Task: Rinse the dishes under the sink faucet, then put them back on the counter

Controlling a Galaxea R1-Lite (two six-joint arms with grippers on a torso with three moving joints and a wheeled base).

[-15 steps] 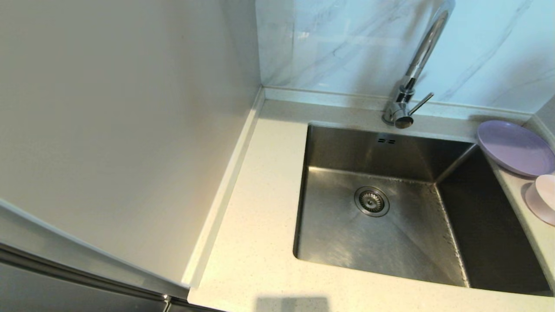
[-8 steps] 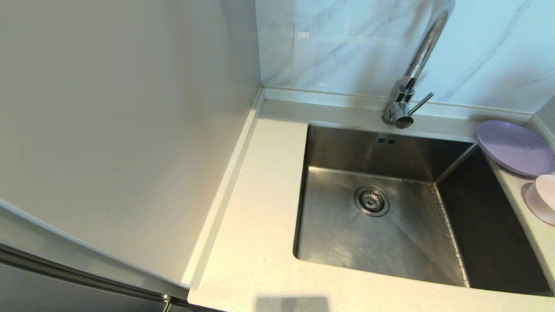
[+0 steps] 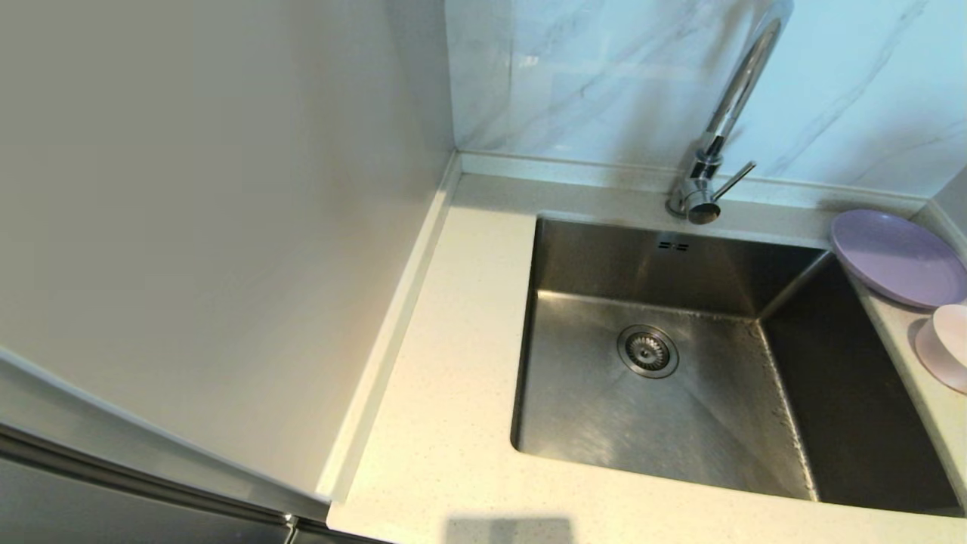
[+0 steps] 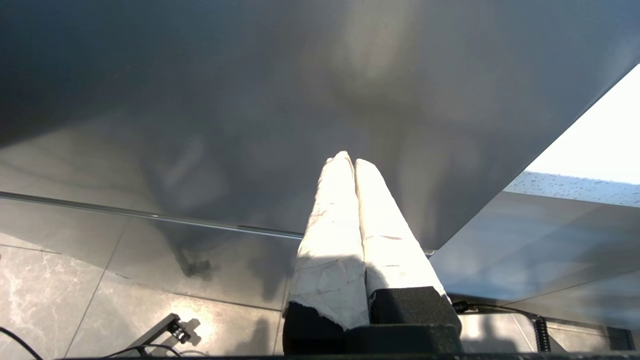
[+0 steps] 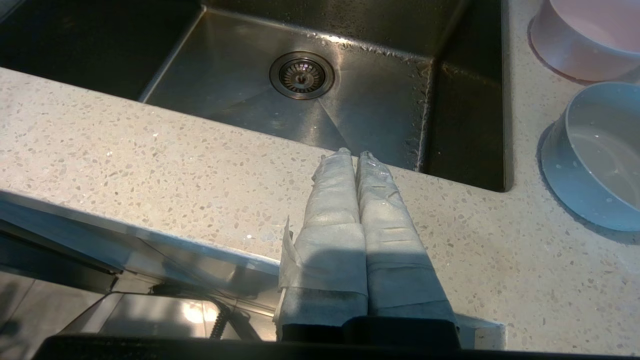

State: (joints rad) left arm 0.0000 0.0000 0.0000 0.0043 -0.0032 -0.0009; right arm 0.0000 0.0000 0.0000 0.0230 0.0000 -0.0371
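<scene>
Head view: one sink (image 3: 665, 355), one drain (image 3: 647, 350) in its floor, two overflow slots (image 3: 673, 245) on its back wall. One faucet (image 3: 718, 136) on the counter (image 3: 453, 393) behind the sink, lever (image 3: 734, 180) angled to the sink's right. Right of the sink, one lilac plate (image 3: 899, 257) partly over the sink's rim, and nearer the front one pink dish (image 3: 950, 336) with a lilac base showing beneath it. No arm or gripper in sight here.

Left wrist view: left gripper (image 4: 354, 162), two wrapped fingers pressed together and holding nothing, above counter level in front of a grey cabinet front (image 4: 250, 100), floor tiles (image 4: 75, 280) beneath. No sink, no dishes here.

Right wrist view: right gripper (image 5: 356, 156), fingers together and empty, over the counter's front strip just before the sink. Drain seen again. Right of the sink, two vessels: pink dish (image 5: 585, 35) farther back, and one bluish-looking bowl (image 5: 595, 155) nearer the front, missing from the head view. Plate and faucet outside this view.
</scene>
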